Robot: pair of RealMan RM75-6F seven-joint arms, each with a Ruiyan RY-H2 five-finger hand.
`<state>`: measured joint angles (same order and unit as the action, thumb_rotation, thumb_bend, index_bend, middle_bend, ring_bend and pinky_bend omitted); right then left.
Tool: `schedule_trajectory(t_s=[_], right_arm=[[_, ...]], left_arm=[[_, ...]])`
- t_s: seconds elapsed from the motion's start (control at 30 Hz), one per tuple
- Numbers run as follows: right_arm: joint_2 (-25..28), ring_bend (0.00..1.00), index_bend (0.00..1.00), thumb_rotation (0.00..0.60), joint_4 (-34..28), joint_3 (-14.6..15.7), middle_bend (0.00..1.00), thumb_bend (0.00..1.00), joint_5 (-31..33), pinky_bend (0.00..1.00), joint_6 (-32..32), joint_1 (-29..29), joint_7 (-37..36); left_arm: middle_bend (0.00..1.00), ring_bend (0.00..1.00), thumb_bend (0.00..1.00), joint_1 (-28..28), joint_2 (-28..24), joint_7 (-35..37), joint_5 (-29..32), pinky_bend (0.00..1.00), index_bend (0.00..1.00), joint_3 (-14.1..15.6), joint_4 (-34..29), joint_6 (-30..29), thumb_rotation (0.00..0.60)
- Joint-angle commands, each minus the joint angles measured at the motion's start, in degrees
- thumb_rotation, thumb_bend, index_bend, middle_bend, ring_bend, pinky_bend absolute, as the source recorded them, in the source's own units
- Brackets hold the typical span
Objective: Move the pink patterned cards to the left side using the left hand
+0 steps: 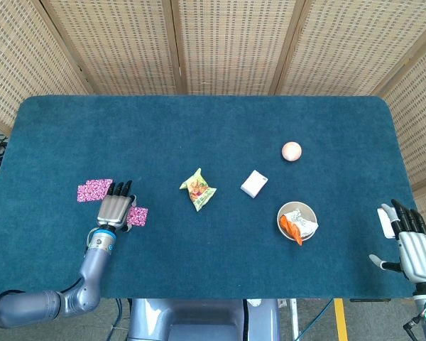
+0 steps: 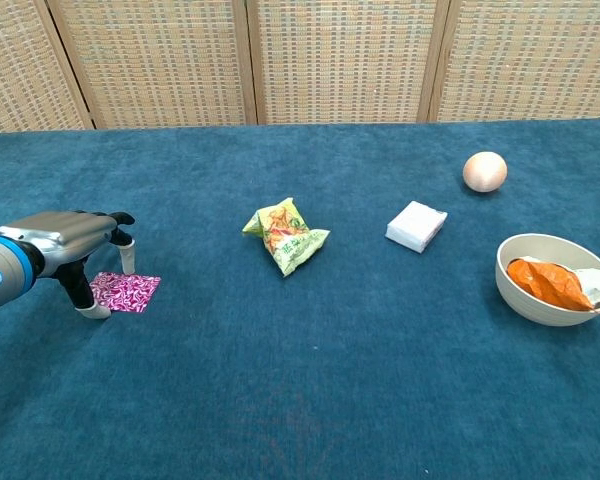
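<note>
The left hand's fingers (image 2: 127,258) stood arched and apart, tips down on the blue felt-covered table (image 1: 220,128), straddling the near pink patterned card (image 2: 125,291) without plainly clamping it. That flat card lay under and just right of the left hand (image 1: 114,209), its long axis roughly left to right. A second pink patterned card (image 1: 94,190) lay just left of the fingertips. The open-fingered right hand (image 1: 412,241) rested well apart, so the left was far nearer. The yellow crinkled snack packet (image 1: 198,189) lay further right.
</note>
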<state>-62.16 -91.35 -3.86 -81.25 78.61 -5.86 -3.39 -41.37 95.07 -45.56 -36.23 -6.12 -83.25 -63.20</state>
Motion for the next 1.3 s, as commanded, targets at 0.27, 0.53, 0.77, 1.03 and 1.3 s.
schedule_trajectory(t_s=[0.27, 0.53, 0.77, 1.03, 1.3], right_arm=[[0.05, 0.00, 0.00, 0.600, -0.07, 0.01, 0.00, 0.13, 0.11, 0.00, -0.01, 0.06, 0.04], [0.10, 0.00, 0.00, 0.600, -0.11, 0.02, 0.00, 0.13, 0.12, 0.00, -0.04, 0.08, 0.02], [0.04, 0.00, 0.00, 0.600, -0.13, 0.04, 0.00, 0.13, 0.00, 0.00, -0.01, 0.05, 0.16], [0.02, 0.00, 0.00, 0.600, -0.20, 0.08, 0.00, 0.13, 0.01, 0.00, -0.04, 0.05, 0.41], [-0.12, 0.00, 0.00, 0.600, -0.15, 0.02, 0.00, 0.13, 0.34, 0.00, -0.32, -0.05, 0.85]], left_arm=[[0.00, 0.00, 0.25, 0.03, -0.49, 0.20, -0.30, 0.00, 0.48, -0.35, -0.58, -0.15, 0.600], [0.00, 0.00, 0.25, 0.01, -1.31, 0.28, -0.23, 0.00, 0.48, -0.91, -1.24, -0.53, 0.600], [0.00, 0.00, 0.25, 0.00, -2.43, 0.36, -0.24, 0.00, 0.48, -1.44, -1.81, -1.00, 0.600], [0.00, 0.00, 0.25, 0.16, -4.24, 0.64, 0.48, 0.00, 0.48, -2.20, -1.22, -1.22, 0.600], [0.00, 0.00, 0.25, 0.41, -5.76, 1.68, 2.20, 0.00, 0.48, -3.28, 1.82, -0.26, 0.600]])
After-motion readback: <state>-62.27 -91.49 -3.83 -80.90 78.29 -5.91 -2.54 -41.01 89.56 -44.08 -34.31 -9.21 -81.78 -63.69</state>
